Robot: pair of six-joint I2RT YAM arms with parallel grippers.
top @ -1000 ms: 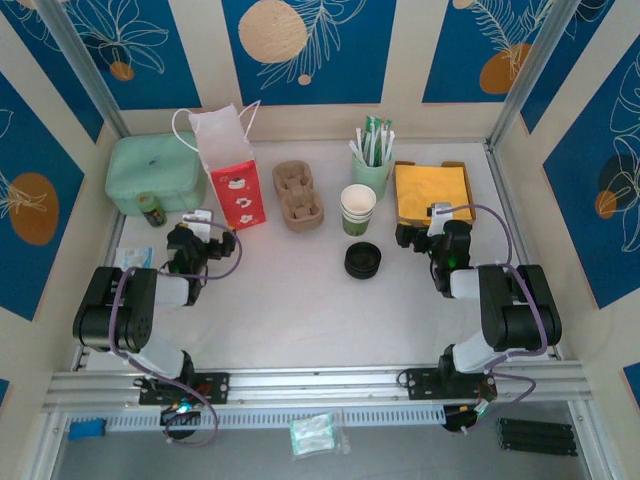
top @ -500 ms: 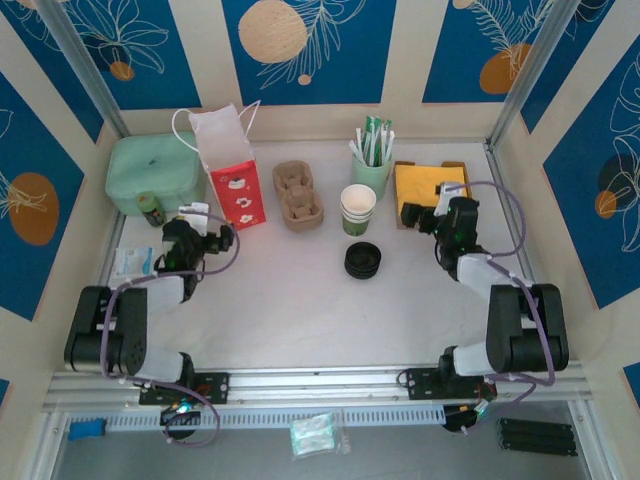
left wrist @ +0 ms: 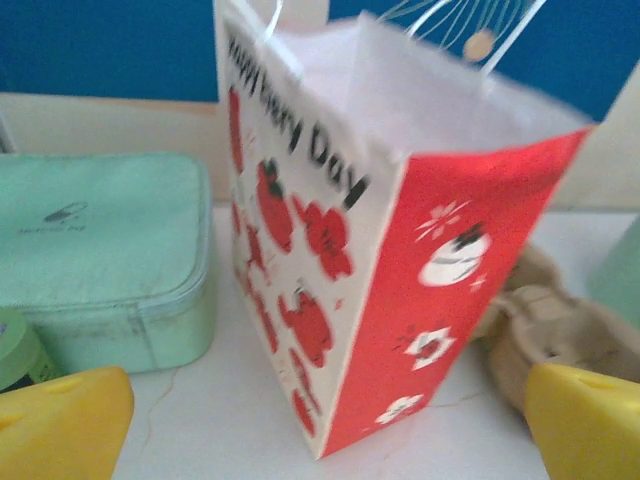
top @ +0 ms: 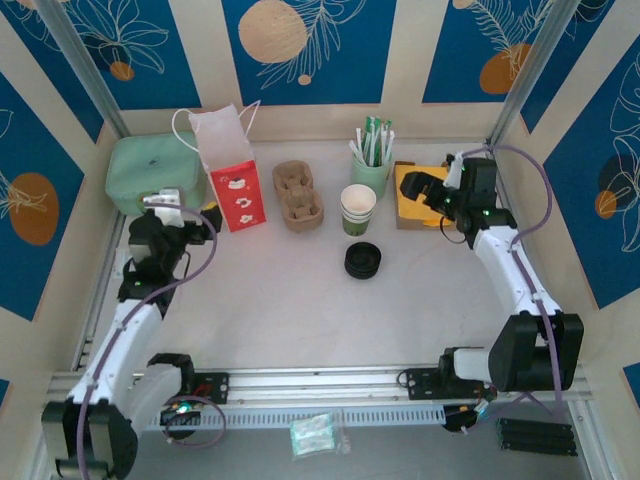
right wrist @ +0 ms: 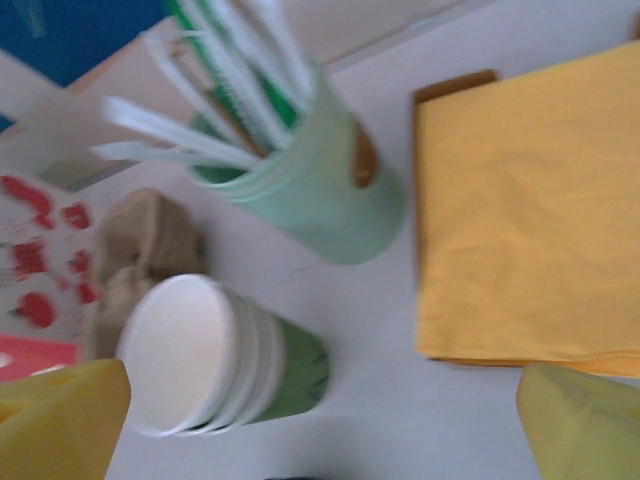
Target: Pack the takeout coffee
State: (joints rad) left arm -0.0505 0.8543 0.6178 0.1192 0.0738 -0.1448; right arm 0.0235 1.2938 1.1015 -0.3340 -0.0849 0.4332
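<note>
The takeout coffee is out of view. A stack of lidless green-and-white cups point(top: 358, 208) point(right wrist: 215, 365) stands mid-table, with a loose stack of black lids point(top: 363, 261) just in front of it. The red-and-white paper bag point(top: 230, 170) point(left wrist: 400, 250) stands open at the back left. My left gripper point(top: 200, 228) point(left wrist: 325, 425) is open, facing the bag's near corner from a short way off. My right gripper point(top: 415, 195) point(right wrist: 320, 430) is open above the near left part of the yellow napkins point(top: 412, 182) point(right wrist: 530, 220), facing the cups. Nothing lies between either pair of yellow fingers point(right wrist: 585, 420).
A mint-green box point(top: 150, 170) point(left wrist: 100, 250) sits left of the bag, with a small green jar point(left wrist: 15, 350) at its front. A brown pulp cup carrier point(top: 298, 195) point(left wrist: 545, 320) lies right of the bag. A mint holder of straws point(top: 372, 165) point(right wrist: 310, 190) stands behind the cups.
Both arms have stretched away from their bases. The left gripper moved back and left toward the bag; the right gripper moved back over the napkins. Both stayed open.
</note>
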